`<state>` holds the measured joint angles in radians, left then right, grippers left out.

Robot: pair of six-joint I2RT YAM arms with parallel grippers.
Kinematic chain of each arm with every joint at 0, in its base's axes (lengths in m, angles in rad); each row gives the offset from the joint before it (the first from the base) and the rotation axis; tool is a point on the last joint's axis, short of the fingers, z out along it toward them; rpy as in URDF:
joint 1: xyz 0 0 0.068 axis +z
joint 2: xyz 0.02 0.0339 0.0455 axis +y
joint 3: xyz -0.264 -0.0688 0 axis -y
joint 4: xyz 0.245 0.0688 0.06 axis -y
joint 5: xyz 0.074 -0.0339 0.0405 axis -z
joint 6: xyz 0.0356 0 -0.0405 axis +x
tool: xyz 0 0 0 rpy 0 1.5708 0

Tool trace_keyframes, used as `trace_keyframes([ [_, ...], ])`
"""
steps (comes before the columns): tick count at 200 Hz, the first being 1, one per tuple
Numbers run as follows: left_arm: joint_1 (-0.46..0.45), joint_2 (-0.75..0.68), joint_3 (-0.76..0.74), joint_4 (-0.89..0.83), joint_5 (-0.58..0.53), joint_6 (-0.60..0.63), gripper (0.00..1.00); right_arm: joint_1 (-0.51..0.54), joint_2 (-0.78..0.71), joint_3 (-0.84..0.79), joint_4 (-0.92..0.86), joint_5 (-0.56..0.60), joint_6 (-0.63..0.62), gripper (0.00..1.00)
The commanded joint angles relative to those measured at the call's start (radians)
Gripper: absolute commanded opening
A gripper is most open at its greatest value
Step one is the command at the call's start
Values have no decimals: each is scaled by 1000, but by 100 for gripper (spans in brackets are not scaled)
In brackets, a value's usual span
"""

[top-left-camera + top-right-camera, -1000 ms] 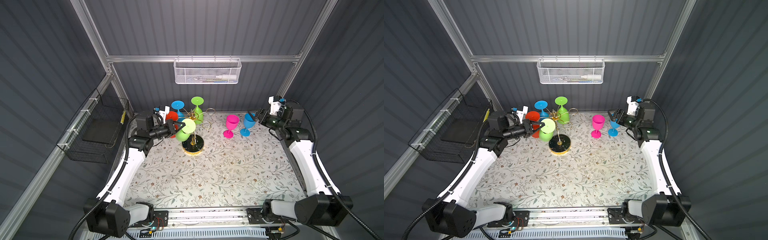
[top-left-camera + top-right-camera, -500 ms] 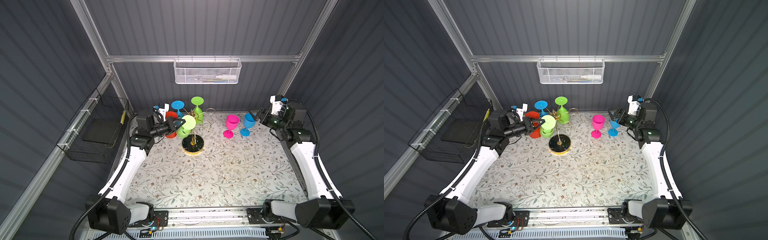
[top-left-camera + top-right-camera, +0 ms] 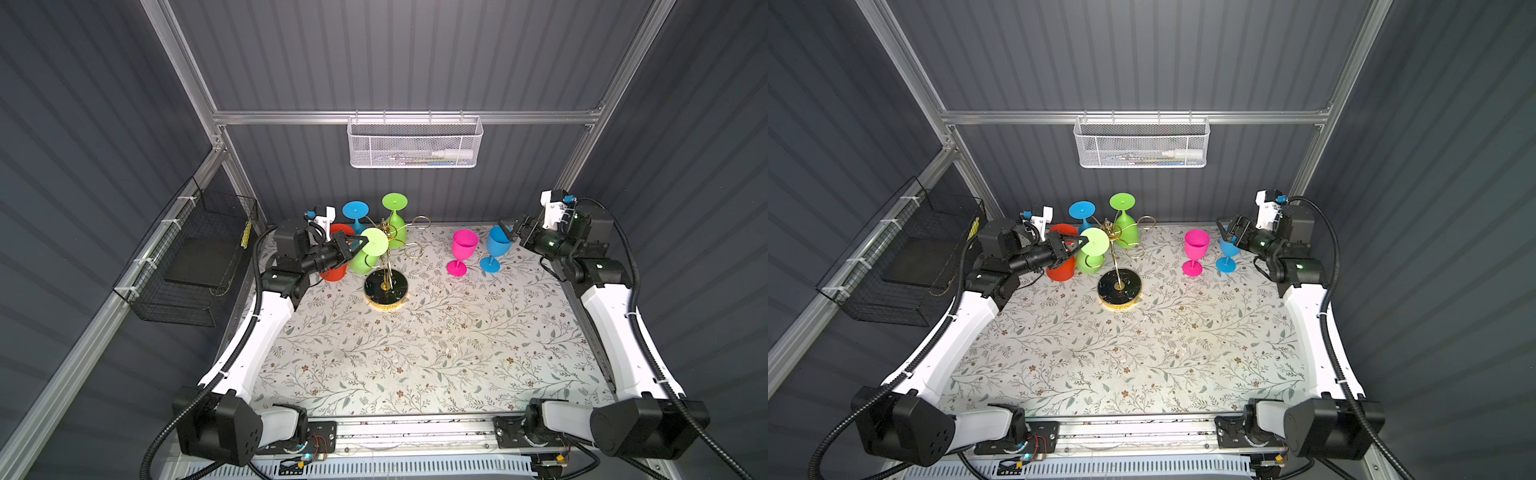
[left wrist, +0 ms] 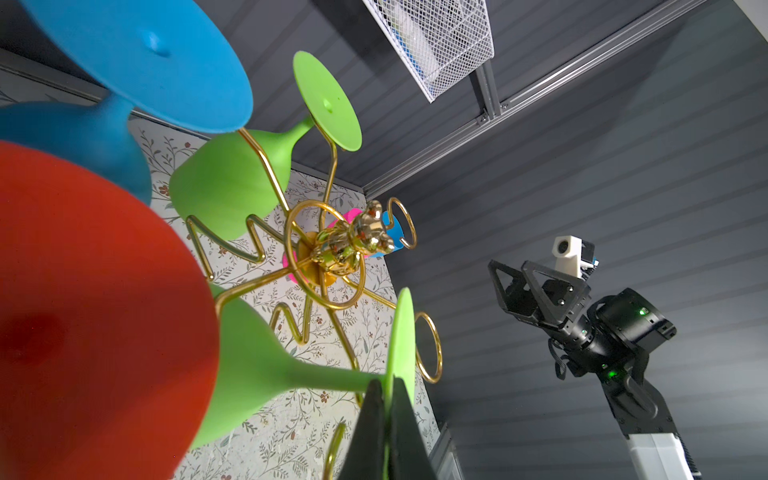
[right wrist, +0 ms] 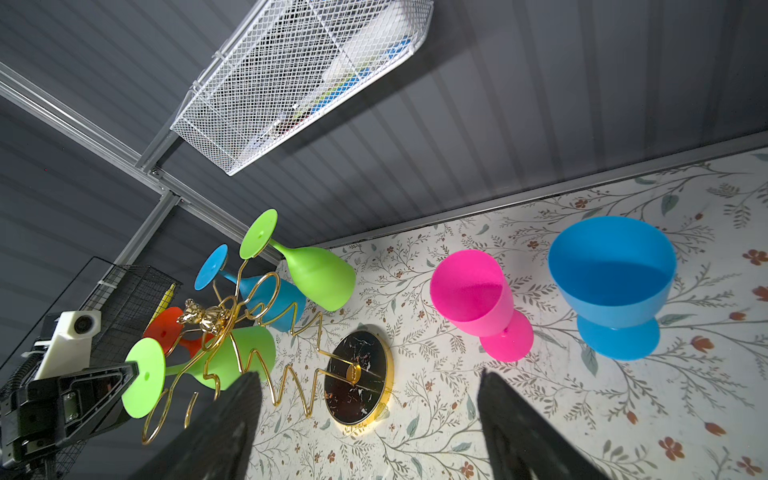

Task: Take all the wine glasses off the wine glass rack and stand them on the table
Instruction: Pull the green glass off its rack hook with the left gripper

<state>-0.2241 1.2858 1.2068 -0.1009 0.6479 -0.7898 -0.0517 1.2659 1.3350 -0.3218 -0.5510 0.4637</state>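
The wine glass rack (image 3: 386, 286) is a gold wire stand on a round black base, seen in both top views left of centre. A lime green wine glass (image 3: 376, 241) hangs upside down among its wire arms. My left gripper (image 3: 358, 244) is shut on the rim of that glass's flat foot (image 4: 401, 332), and the stem lies across a gold arm (image 4: 328, 257). My right gripper (image 3: 509, 230) stands open at the back right, beside an upright blue glass (image 3: 496, 245), with nothing between its fingers (image 5: 232, 419).
Blue and a second green glass (image 3: 395, 220) hang on the rack's far side, and a red one on its left side. A pink glass (image 3: 463, 249) stands on the floral mat next to the blue one. A black wire basket (image 3: 195, 257) hangs on the left wall and a white one (image 3: 415, 143) on the back wall.
My left gripper has carried the green glass's foot slightly toward the back. The right arm has shifted only a little.
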Motion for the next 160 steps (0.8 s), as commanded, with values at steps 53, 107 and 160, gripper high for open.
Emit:
trace_keyframes([
  [53,0,-119,-11,-101,-67,56,0,6,-27,-20,2,-4,-20,84],
  [107,3,-180,-19,-222,-65,93,0,6,-30,-22,1,-4,-22,84],
  [160,5,-221,-35,-296,-38,113,0,6,-26,-22,4,-8,-20,84],
])
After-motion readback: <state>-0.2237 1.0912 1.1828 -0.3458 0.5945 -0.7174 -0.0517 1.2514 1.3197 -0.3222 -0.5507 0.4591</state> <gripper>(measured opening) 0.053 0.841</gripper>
